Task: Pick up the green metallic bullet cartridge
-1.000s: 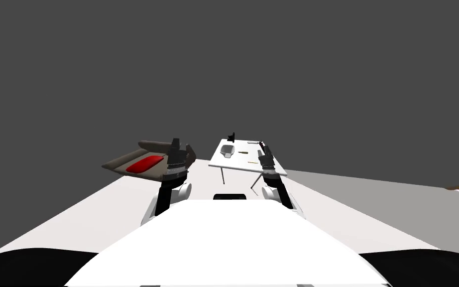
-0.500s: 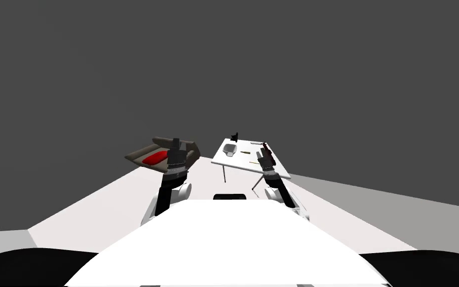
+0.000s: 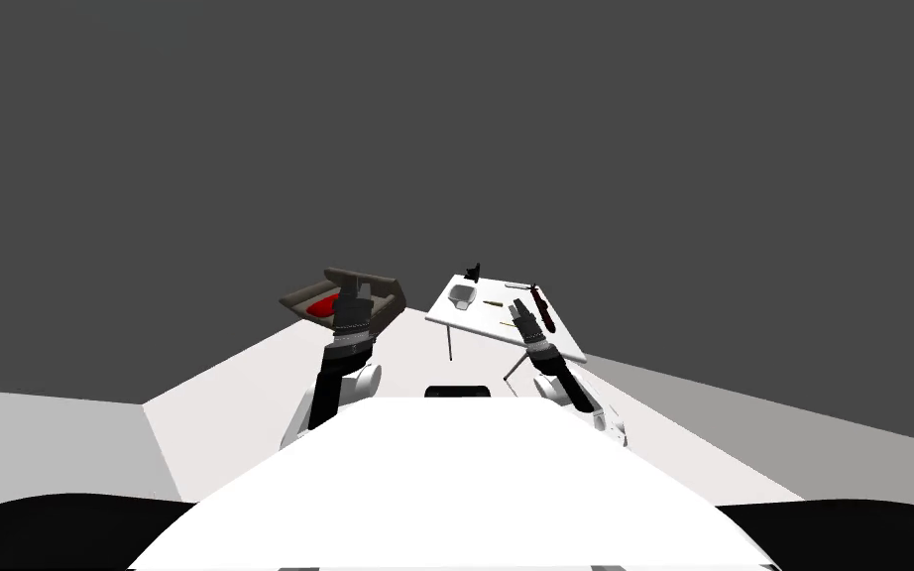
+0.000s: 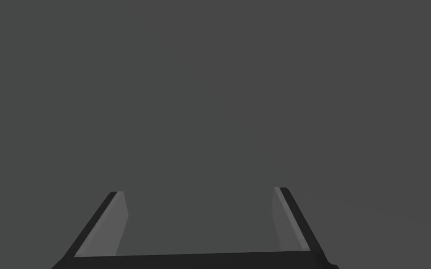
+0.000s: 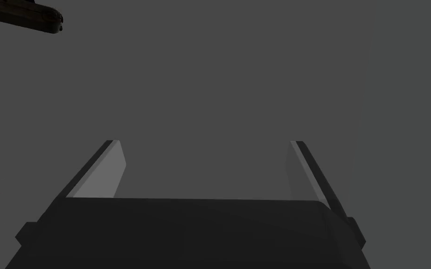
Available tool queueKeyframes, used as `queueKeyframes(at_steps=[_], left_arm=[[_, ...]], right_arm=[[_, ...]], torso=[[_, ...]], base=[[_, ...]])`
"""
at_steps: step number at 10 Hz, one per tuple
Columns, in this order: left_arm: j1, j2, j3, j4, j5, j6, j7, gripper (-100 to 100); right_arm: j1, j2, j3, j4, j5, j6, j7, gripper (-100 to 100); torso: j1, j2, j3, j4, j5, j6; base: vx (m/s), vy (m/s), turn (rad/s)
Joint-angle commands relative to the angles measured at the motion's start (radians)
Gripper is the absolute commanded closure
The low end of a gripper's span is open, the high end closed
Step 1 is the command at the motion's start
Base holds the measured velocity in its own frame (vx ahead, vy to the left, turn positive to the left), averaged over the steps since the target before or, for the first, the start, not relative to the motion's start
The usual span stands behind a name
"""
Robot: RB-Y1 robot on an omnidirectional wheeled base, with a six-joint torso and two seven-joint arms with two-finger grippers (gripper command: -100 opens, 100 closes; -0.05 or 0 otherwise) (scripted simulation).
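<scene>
Olive-green bullet cartridge: a small, slim piece lying flat near the middle of the white, thin-legged table, at my 12 to 1 o'clock. It is too small for me to read its shape further.

Around the cartridge on the table top:
- 9 o'clock: shallow grey tray, near but apart.
- 11 o'clock: small black object at the far edge.
- 5 o'clock: thin tan stick.
- 3 o'clock: long dark red object.

Right gripper hangs over the near right part of the table, at the cartridge's 4 o'clock and just beside the tan stick. In its wrist view the right gripper has both blades spread wide with nothing between them.

Left gripper is raised at my 11 o'clock, in front of a brown sofa carrying a red cushion. Its wrist view shows the left gripper fully spread and empty.
</scene>
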Motion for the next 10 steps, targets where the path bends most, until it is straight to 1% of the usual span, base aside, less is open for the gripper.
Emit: queueKeyframes(at_steps=[1, 2, 3, 4, 5, 6, 7, 8, 9, 10], left_arm=[[0.0, 0.0, 0.0, 0.0, 0.0, 0.0, 0.0, 0], [0.0, 0.0, 0.0, 0.0, 0.0, 0.0, 0.0, 0], [0.0, 0.0, 0.0, 0.0, 0.0, 0.0, 0.0, 0], [0.0, 0.0, 0.0, 0.0, 0.0, 0.0, 0.0, 0], [0.0, 0.0, 0.0, 0.0, 0.0, 0.0, 0.0, 0], [0.0, 0.0, 0.0, 0.0, 0.0, 0.0, 0.0, 0], [0.0, 0.0, 0.0, 0.0, 0.0, 0.0, 0.0, 0], [0.0, 0.0, 0.0, 0.0, 0.0, 0.0, 0.0, 0], [0.0, 0.0, 0.0, 0.0, 0.0, 0.0, 0.0, 0], [0.0, 0.0, 0.0, 0.0, 0.0, 0.0, 0.0, 0]], right_arm=[[-0.008, -0.05, 0.016, 0.043, 0.007, -0.022, 0.007, -100], [-0.008, -0.071, 0.016, 0.043, 0.007, -0.022, 0.007, -100], [-0.014, -0.105, 0.031, 0.079, 0.016, -0.039, 0.012, -100], [-0.014, -0.128, 0.031, 0.079, 0.016, -0.039, 0.012, -100], [-0.02, -0.161, 0.048, 0.118, 0.026, -0.057, 0.017, -100], [-0.02, -0.185, 0.048, 0.118, 0.026, -0.057, 0.017, -100], [-0.026, -0.222, 0.066, 0.156, 0.039, -0.074, 0.022, -100], [-0.026, -0.242, 0.066, 0.158, 0.039, -0.074, 0.022, -100], [-0.032, -0.278, 0.085, 0.2, 0.053, -0.091, 0.027, -100], [-0.032, -0.301, 0.085, 0.2, 0.053, -0.091, 0.027, -100]], torso=[[0.0, 0.0, 0.0, 0.0, 0.0, 0.0], [0.0, 0.0, 0.0, 0.0, 0.0, -0.001], [0.0, 0.0, 0.0, 0.0, 0.0, 0.0], [0.0, 0.0, 0.0, 0.0, 0.0, -0.001], [0.0, -0.001, 0.0, 0.0, 0.0, 0.0], [0.001, -0.001, 0.0, 0.0, 0.0, -0.001], [0.001, -0.001, 0.0, 0.0, 0.0, 0.0], [0.001, -0.001, -0.001, 0.0, 0.0, -0.001], [0.001, -0.001, -0.001, 0.0, 0.0, 0.0], [0.001, -0.001, -0.001, 0.0, 0.0, 0.0]], base=[[-0.035, -0.039, 0.276], [-0.031, -0.036, 0.109], [-0.033, -0.029, 0.252], [-0.029, -0.025, 0.117], [-0.035, -0.021, 0.235], [-0.032, -0.023, 0.117], [-0.035, -0.019, 0.31], [-0.026, -0.023, 0.125], [-0.023, -0.019, 0.229], [-0.021, -0.017, 0.14]])
